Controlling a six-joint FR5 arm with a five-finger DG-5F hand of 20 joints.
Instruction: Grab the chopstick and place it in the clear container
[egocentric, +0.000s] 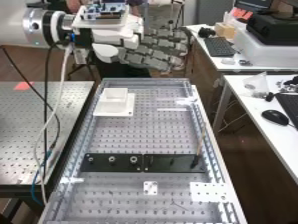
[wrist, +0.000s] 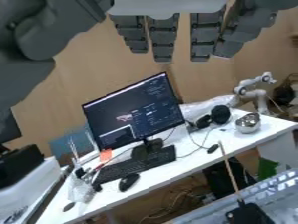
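The hand (egocentric: 154, 50) is at the top of the high view, beyond the bench's far end, with its fingers straight and nothing in them. In the wrist view the open hand (wrist: 163, 37) hangs above the scene. A thin wooden chopstick (egocentric: 201, 140) stands nearly upright in a dark holder at the right end of the black plate, well away from the hand. The wrist view shows the same chopstick (wrist: 231, 173) leaning slightly, its foot in the black holder (wrist: 249, 214). The clear container (egocentric: 116, 95), square and pale, sits on a white base at the bench's far left.
A black plate (egocentric: 113, 161) with round fittings crosses the perforated bench (egocentric: 133, 135). Metal rails line its long sides. White perforated plates (egocentric: 209, 192) lie at the near end. Cables hang down on the left. A desk (egocentric: 241, 95) with mouse and keyboard stands at the right.
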